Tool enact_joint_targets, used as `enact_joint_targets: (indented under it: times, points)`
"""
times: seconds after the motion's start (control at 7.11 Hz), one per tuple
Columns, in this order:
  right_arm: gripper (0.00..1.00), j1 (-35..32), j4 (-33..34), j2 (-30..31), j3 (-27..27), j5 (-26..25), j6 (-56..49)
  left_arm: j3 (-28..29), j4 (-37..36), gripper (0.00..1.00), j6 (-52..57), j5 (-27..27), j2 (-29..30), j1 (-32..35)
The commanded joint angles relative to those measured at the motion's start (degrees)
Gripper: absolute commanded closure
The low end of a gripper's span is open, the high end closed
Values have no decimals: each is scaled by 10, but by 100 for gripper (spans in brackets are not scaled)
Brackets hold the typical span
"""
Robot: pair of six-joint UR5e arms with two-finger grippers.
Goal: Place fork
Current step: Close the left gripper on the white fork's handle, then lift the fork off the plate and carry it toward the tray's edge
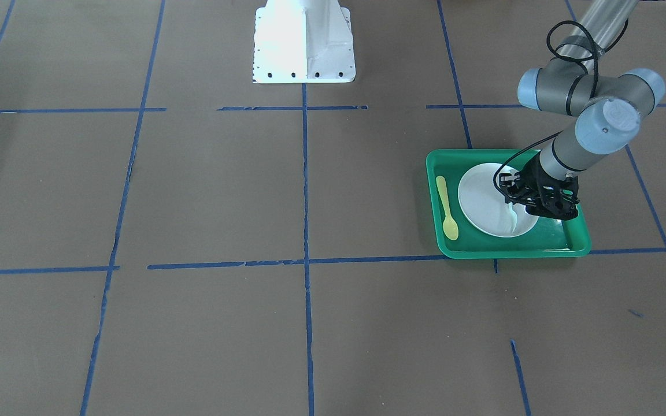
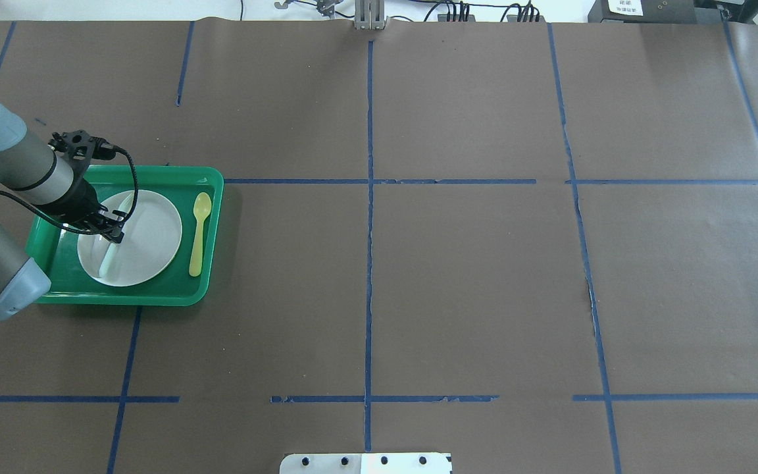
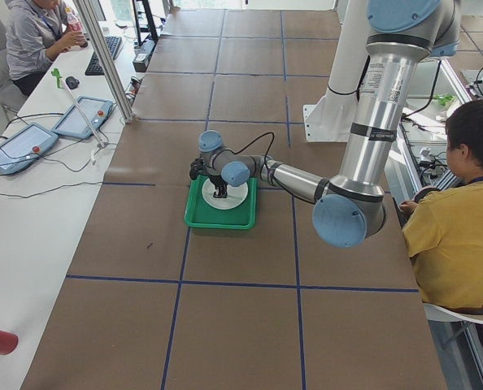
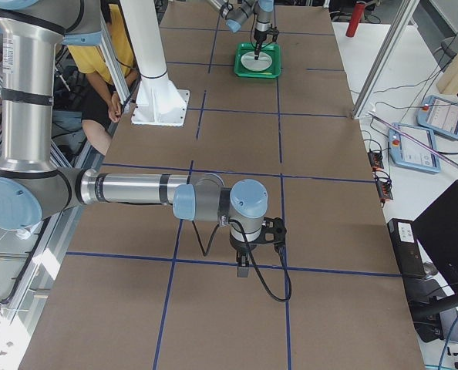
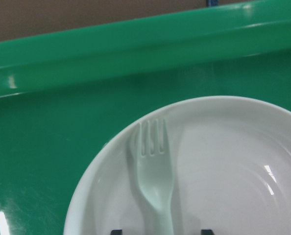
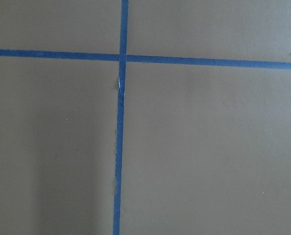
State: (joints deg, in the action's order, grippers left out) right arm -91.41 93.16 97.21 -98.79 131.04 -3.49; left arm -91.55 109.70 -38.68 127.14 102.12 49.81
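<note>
The pale whitish fork (image 5: pixel 153 171) lies on the white plate (image 5: pixel 224 171) inside the green tray (image 5: pixel 135 49), tines toward the tray's wall. In the overhead view the fork (image 2: pixel 108 262) runs across the left part of the plate (image 2: pixel 149 237). My left gripper (image 2: pixel 114 234) hangs low over the fork's handle. In the left wrist view the left gripper (image 5: pixel 160 231) is nearly shut, its two tips close together on either side of the handle. My right gripper (image 4: pixel 243 270) shows only in the exterior right view, over bare table; I cannot tell whether it is open or shut.
A yellow-green spoon (image 2: pixel 199 230) lies in the tray (image 2: pixel 211 197) beside the plate, on the side away from my left arm. The tray stands at the table's left part. The white robot base (image 1: pixel 304 40) stands at the table's middle edge. Blue tape lines cross the brown table.
</note>
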Motion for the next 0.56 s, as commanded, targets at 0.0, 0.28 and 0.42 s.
enact_joint_targets:
  times: [0.0, 0.28, 0.42]
  points:
    - [0, 0, 0, 0, 0, 0, 1, -34, -13, 100, 6, 4, -11, 42]
    - [0, 0, 0, 0, 0, 0, 1, -28, -52, 100, 52, 23, -13, 99]
    - [0, 0, 0, 0, 0, 0, 1, -10, -55, 100, 56, 22, -13, 104]
